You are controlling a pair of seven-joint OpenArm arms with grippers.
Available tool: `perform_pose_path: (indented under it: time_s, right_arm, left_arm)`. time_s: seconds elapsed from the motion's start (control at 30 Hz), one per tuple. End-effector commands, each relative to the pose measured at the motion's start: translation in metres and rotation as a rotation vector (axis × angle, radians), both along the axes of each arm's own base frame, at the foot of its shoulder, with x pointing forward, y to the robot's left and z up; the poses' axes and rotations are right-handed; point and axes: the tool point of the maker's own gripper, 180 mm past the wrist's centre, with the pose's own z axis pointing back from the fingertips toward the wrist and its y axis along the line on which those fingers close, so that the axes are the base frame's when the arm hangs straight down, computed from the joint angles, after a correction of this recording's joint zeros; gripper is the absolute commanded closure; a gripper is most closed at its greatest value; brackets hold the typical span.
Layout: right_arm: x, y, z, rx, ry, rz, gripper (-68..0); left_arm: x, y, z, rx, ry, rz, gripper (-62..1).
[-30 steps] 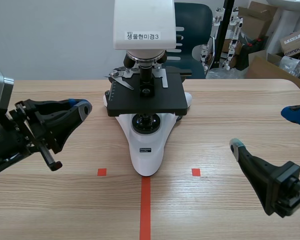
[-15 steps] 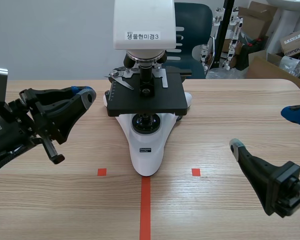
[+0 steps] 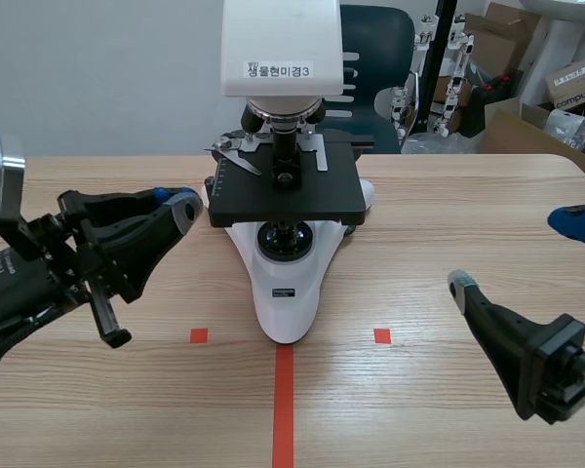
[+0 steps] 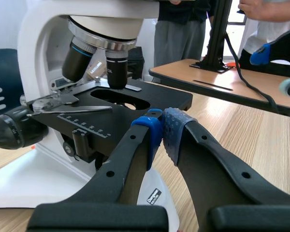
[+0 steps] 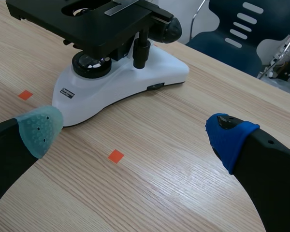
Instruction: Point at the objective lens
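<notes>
The white microscope stands mid-table with its black stage. Its objective lenses hang from the nosepiece above the stage; in the left wrist view, one short black lens points down at the stage and another lens tilts beside it. My left gripper is shut with nothing in it, and its blue pads meet just short of the stage's edge, below the lenses. My right gripper is open over the table to the right of the microscope base, with nothing between its fingers.
A dark blue chair and cardboard boxes stand behind the table. A person stands by a second table beyond the microscope. Bare wood lies in front of the base, on both sides of the orange-red tape.
My left gripper has moved right, closer to the microscope stage, rising a little and then dipping again. The right arm has not moved.
</notes>
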Motion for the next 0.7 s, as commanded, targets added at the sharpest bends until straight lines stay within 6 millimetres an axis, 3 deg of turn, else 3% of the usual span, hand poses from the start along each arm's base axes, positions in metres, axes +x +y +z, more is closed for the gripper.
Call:
perform_pose_path:
  time_s: [0.0, 0.27, 0.67]
  right_arm:
    - [0.004, 0.0, 0.009, 0.014, -0.031, 0.003, -67.9]
    - [0.004, 0.0, 0.009, 0.014, -0.031, 0.003, -67.9]
    - [0.004, 0.0, 0.009, 0.014, -0.031, 0.003, -67.9]
  left_arm:
    - [0.001, 0.0, 0.007, -0.028, -0.013, 0.001, -3.7]
    - [0.004, 0.01, -0.007, -0.018, 0.023, 0.032, -3.6]
    - [0.015, 0.021, -0.008, 0.002, -0.014, 0.12, -3.6]
